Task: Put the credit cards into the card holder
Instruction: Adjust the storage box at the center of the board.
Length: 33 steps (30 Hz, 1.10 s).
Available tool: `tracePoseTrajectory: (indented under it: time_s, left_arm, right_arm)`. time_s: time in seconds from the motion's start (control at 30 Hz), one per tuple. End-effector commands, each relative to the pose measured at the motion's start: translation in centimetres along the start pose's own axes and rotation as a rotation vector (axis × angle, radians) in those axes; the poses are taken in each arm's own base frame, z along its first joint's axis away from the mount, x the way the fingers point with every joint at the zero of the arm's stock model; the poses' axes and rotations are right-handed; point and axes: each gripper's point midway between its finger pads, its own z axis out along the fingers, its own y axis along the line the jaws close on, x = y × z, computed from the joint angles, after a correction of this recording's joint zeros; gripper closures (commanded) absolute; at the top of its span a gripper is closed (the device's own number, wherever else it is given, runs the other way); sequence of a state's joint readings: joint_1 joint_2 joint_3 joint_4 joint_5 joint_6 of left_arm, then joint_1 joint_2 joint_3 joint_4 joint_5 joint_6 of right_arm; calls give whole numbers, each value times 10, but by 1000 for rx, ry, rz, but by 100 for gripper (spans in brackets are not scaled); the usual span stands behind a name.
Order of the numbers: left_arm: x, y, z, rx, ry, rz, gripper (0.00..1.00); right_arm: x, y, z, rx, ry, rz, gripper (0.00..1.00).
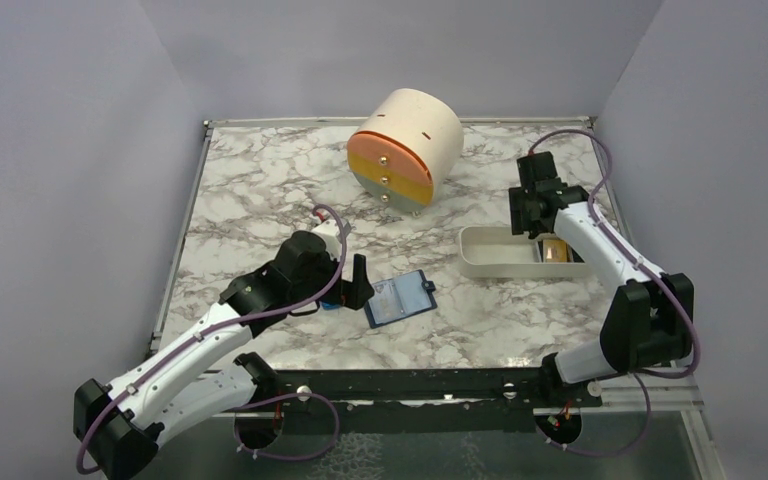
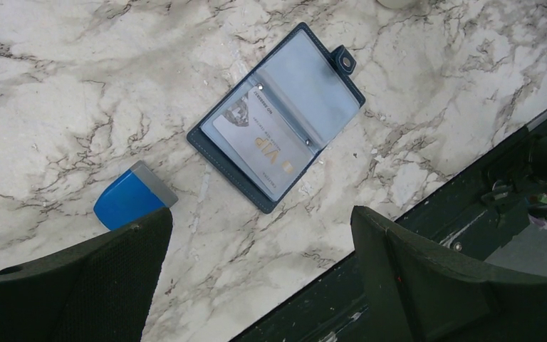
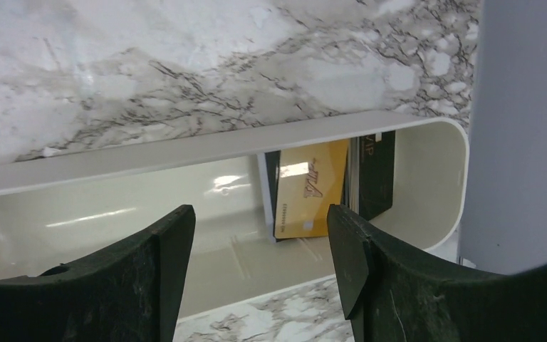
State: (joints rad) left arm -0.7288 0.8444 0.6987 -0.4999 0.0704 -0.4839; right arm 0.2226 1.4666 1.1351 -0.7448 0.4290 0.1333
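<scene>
Left hand [image 2: 256,242] is seen wide open and empty, left of the card holder [image 2: 278,117] on the counter [image 2: 78,85]. Right hand [image 3: 260,221], parted and empty, is held over the tray [image 3: 185,149] at right, where credit cards [image 3: 310,189] lean on edge: judged light, stiff, slick, best pinched by an exposed edge.

Card holder [image 1: 400,299] mid-table w/ one card [image 2: 267,142] in it; tray [image 1: 495,250] w/ cards [image 3: 306,189] to its rt.

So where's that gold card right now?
In the right wrist view, the gold card sits inside the white tray at its right end, beside a dark card. From above, that tray lies on the table's right side.
</scene>
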Motion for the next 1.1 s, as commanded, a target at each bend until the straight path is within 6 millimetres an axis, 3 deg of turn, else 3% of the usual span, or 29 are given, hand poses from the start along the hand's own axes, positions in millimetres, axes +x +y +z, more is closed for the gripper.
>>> tracePoseTrajectory:
  time_s: [0.0,0.13,0.43,0.8,0.87,1.07]
  left_arm:
    - [-14,-6,-4,12,-26,40,1]
    - [-15,-6,-4,9,-29,44,1]
    - [-15,-4,-4,2,-34,45,1]
    - [-18,0,-3,-26,-40,65,1]
    - [-18,1,-2,-28,-35,65,1]
    - [-17,3,-2,-41,-34,59,1]
  right_arm:
    - [19,-29,4,86,23,-13,30]
    - [35,-49,18,111,50,11,30]
    - [37,-72,55,161,16,73,30]
    - [59,-50,105,38,70,94,33]
    - [61,-44,108,16,94,103,38]
    - [46,-43,95,-19,33,129,71]
